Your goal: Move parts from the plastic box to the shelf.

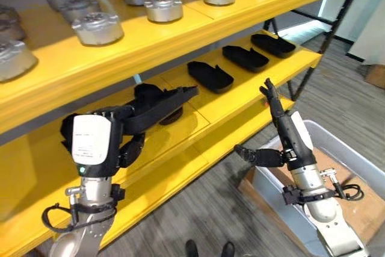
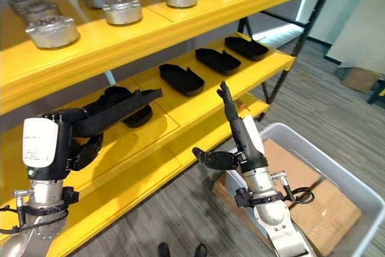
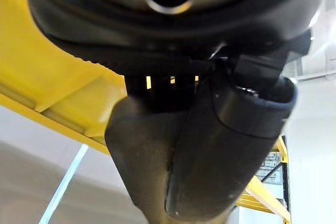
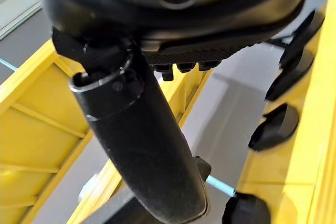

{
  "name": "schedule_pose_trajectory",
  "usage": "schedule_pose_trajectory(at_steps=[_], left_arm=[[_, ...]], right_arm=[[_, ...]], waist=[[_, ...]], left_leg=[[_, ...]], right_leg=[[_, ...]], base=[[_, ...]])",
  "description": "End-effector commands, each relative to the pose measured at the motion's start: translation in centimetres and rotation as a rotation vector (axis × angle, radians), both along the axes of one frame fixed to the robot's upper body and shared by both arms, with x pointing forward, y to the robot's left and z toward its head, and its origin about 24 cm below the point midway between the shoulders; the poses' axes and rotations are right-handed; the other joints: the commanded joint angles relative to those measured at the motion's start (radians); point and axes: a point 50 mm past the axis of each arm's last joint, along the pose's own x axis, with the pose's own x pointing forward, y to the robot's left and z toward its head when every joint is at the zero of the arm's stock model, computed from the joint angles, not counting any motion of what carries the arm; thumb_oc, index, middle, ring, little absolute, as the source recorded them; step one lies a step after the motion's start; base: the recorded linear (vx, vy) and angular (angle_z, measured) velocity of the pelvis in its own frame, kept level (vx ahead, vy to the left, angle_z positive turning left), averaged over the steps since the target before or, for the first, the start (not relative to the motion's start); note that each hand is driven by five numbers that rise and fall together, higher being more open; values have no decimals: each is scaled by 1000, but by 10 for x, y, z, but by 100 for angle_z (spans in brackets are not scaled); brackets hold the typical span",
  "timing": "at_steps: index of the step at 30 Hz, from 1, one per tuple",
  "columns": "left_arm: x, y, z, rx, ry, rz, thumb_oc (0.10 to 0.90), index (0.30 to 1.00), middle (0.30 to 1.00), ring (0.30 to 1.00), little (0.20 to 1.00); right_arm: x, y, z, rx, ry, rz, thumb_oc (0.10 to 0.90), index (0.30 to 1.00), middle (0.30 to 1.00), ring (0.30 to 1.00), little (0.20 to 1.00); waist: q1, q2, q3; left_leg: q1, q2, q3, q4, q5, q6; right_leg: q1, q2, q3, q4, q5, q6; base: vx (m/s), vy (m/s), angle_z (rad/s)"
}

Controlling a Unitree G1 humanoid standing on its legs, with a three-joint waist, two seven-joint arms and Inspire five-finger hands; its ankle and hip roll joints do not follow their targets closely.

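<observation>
Yellow shelf point(image 1: 180, 34) fills the scene. Left robot hand point(image 1: 120, 130) is curled round a black plastic part point(image 1: 162, 103), holding it over the middle shelf level. Right robot hand point(image 1: 280, 127) hangs open, fingers straight, thumb out, empty, above the grey plastic box point(image 1: 355, 161) on the floor. Three more black parts point(image 1: 210, 76) lie further along that level; silver metal castings point(image 1: 162, 7) sit on the top level.

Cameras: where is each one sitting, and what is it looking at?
Left eye view: on the head, looking down at the yellow shelf, both hands, left hand holding a black part.
Right eye view: beside it, same scene, plus the plastic box.
Left wrist view: on that wrist, along its thumb.
Right wrist view: along the right hand, open.
Both eyes share everything.
</observation>
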Motion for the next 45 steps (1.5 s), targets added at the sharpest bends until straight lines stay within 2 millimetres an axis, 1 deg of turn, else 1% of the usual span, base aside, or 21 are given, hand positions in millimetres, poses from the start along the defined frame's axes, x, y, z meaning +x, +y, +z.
schedule_pose_trajectory(at_steps=[1,2,3,5,6,7,8,9,10,11,12,14,15,16,24,25,26,30,35,42,45], left_arm=[[12,-16,62,-38,-336,-168,400,300,300,300,300],[12,-17,63,-42,-346,-171,400,300,300,300,300],[12,-17,63,-42,-347,-172,400,300,300,300,300],[12,-19,64,-60,-360,-180,400,300,300,300,300],[13,-20,63,-82,-365,-182,400,300,300,300,300],[13,-21,63,-88,-367,-186,400,300,300,300,300],[13,-22,63,-102,-370,-194,400,300,300,300,300],[14,-25,63,-129,-366,-216,400,300,300,300,300],[16,-24,60,-137,-357,-206,400,300,300,300,300],[17,-23,60,-133,-360,-188,400,300,300,300,300],[18,-23,58,-118,-342,-189,400,300,300,300,300],[18,-19,56,-95,-330,-168,400,300,300,300,300],[18,-16,55,-84,-322,-154,400,300,300,300,300],[16,-11,53,-60,-315,-122,400,300,300,300,300],[10,17,44,-1,-274,26,400,300,300,300,300],[10,17,45,0,-274,26,400,300,300,300,300],[9,20,44,2,-277,49,400,300,300,300,300],[9,26,43,8,-277,85,400,300,300,300,300],[9,28,40,19,-253,107,400,300,300,300,300],[11,36,23,49,-141,165,400,300,300,300,300],[13,45,9,85,-64,233,400,300,300,300,300]], right_arm=[[1,3,53,67,-321,18,900,1000,1000,1000,1000],[1,3,54,59,-328,11,900,1000,1000,1000,1000],[1,3,54,59,-329,9,900,1000,1000,1000,1000],[0,1,54,62,-336,-1,900,1000,1000,1000,1000],[-1,-1,54,64,-342,-10,900,1000,1000,1000,1000],[-2,-2,54,65,-342,-21,900,1000,1000,1000,1000],[-3,-5,53,61,-342,-36,900,1000,1000,1000,1000],[-3,-8,53,52,-348,-57,900,1000,1000,1000,1000],[-4,-11,55,44,-363,-80,900,1000,1000,1000,1000],[-4,-14,57,24,-381,-96,900,1000,1000,1000,1000],[-4,-15,55,21,-372,-111,900,1000,1000,1000,1000],[-4,-15,49,40,-339,-117,900,1000,1000,1000,1000],[-3,-15,47,45,-328,-119,900,1000,1000,1000,1000],[-3,-14,44,42,-311,-122,900,1000,1000,1000,1000],[0,-14,40,30,-289,-139,900,1000,1000,1000,1000],[1,-14,40,31,-288,-139,900,1000,1000,1000,1000],[2,-13,40,26,-288,-144,900,1000,1000,1000,1000],[5,-8,40,26,-294,-139,900,1000,1000,1000,1000],[7,-4,38,17,-279,-120,900,1000,1000,1000,1000],[8,-5,34,-5,-241,-108,900,1000,1000,1000,1000],[8,-7,33,-11,-221,-105,900,1000,1000,1000,1000]], waist=[[-75,-76,-19],[-75,-80,-17],[-74,-79,-15],[-83,-85,-18],[-90,-89,-21],[-92,-79,-23],[-98,-67,-28],[-102,-52,-36],[-95,-39,-36],[-103,-36,-49],[-98,-45,-55],[-83,-63,-70],[-76,-73,-70],[-63,-95,-67],[-18,-148,-70],[-20,-146,-73],[-5,-151,-73],[5,-162,-72],[18,-175,-71],[15,-186,-66],[9,-189,-66]], left_leg=[[1,144,153,130,-82,-91],[13,166,144,170,-109,-96],[10,169,143,180,-116,-97],[38,231,142,220,-126,-103],[61,298,152,234,-95,-113],[80,325,148,219,-74,-126],[109,366,148,193,-32,-145],[140,427,109,151,53,-172],[140,409,41,99,59,-165],[149,388,49,64,-9,-172],[166,356,71,32,-53,-163],[192,310,91,-8,-92,-152],[198,295,93,-13,-103,-145],[199,261,111,-20,-108,-126],[199,166,95,-63,-139,-83],[204,168,79,-63,-153,-85],[199,154,72,-65,-161,-79],[189,130,59,-65,-170,-66],[188,110,53,-65,-182,-52],[205,126,69,-65,-187,-57],[213,144,82,-65,-184,-66]], right_leg=[[44,-95,21,-56,27,121],[40,-105,19,-44,24,123],[41,-104,18,-41,22,123],[32,-127,2,-24,20,127],[25,-145,-15,-8,17,131],[21,-144,-28,5,7,130],[14,-152,-47,23,-3,134],[-2,-175,-56,59,-11,144],[-26,-206,-67,98,3,152],[-21,-228,-45,121,0,169],[-23,-254,-38,138,13,184],[-6,-279,-43,118,45,212],[2,-288,-47,111,57,221],[10,-313,-69,94,96,227],[45,-377,-95,41,219,283],[51,-372,-76,38,211,293],[59,-383,-88,34,230,296],[65,-402,-101,27,266,296],[71,-415,-108,27,285,296],[72,-406,-104,33,272,296],[72,-393,-104,34,256,296]], base=[[-25,65,49],[26,50,78],[-13,37,68],[-33,82,17],[-34,107,9],[-31,138,26],[6,258,35],[1,453,58],[92,536,84],[110,513,94],[138,370,97],[97,322,64],[37,343,38],[-2,265,19],[26,168,12],[88,169,5],[67,86,11],[11,97,17],[28,51,9],[24,-22,-3],[36,-70,-8]])
